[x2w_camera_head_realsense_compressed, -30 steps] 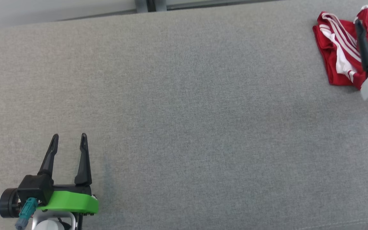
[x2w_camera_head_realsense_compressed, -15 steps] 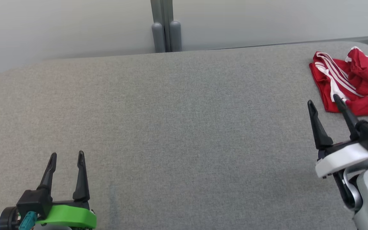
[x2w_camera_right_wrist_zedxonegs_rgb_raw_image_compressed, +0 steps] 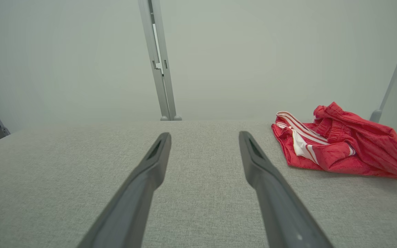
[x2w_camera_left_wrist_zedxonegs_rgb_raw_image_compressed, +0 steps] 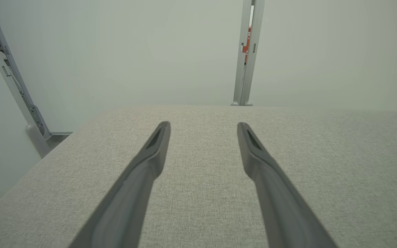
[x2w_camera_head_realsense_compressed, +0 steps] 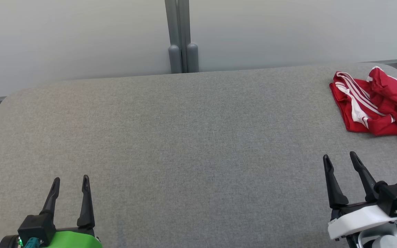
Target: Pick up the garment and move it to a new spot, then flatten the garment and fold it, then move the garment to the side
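Red garment (x2w_camera_head_realsense_compressed: 374,103), white stripes (x2w_camera_head_realsense_compressed: 355,101) down one side, lying bunched and partly doubled over on the grey counter (x2w_camera_head_realsense_compressed: 191,137), well to the right of the upright post (x2w_camera_head_realsense_compressed: 181,51) and a little nearer the robot than its foot. It looks like thin, light sports fabric: limp, a bit slick, nothing to break, so it should sag and slip out of a shallow pinch. Best bet, I'd say, is a deep bite on the striped edge facing the post, where the layers stack. Right gripper (x2w_camera_head_realsense_compressed: 339,156) sits right of the post and far nearer the robot, jaws wide apart, nothing in them. Left gripper (x2w_camera_head_realsense_compressed: 71,178), left of the post, same story: jaws spread and empty.
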Tool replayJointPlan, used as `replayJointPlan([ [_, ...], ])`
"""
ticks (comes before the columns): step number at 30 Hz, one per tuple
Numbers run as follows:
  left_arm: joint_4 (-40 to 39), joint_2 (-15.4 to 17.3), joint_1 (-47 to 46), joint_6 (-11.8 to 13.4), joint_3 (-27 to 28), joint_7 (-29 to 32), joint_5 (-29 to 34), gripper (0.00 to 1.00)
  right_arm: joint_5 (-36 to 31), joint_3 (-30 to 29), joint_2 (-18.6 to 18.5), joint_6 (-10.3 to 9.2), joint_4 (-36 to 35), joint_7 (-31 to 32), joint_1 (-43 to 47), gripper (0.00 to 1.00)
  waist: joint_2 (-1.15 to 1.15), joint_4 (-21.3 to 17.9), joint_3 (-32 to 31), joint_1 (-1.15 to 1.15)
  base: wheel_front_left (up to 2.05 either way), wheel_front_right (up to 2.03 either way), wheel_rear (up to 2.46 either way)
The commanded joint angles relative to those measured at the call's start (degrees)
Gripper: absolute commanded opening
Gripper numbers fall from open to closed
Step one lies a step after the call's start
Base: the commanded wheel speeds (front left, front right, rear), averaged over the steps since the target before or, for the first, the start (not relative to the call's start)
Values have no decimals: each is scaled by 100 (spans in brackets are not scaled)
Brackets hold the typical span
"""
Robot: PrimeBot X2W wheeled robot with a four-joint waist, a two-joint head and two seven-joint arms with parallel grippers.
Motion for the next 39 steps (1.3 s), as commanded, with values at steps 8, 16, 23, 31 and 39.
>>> replayJointPlan([
  [8,48,-42,91,-23,57,5,24,100,-108,-75,238,-12,-134,-15,242,100,0,-87,-73,1,0,0,0],
  [16,91,-55,77,-37,72,4,28,100,-164,-63,323,-11,-91,-15,266,100,0,-60,-91,1,0,0,0],
  [23,164,-60,35,-44,65,5,-35,100,-152,-50,311,-11,-110,-15,234,100,0,-24,-80,1,0,0,0],
  [31,160,-70,54,-52,49,4,-64,100,-115,2,290,-11,-83,-15,213,100,0,-2,-70,1,0,0,0],
  [39,434,-143,47,-36,69,63,-193,0,57,11,366,0,137,40,271,0,0,0,-67,1,0,0,0],
])
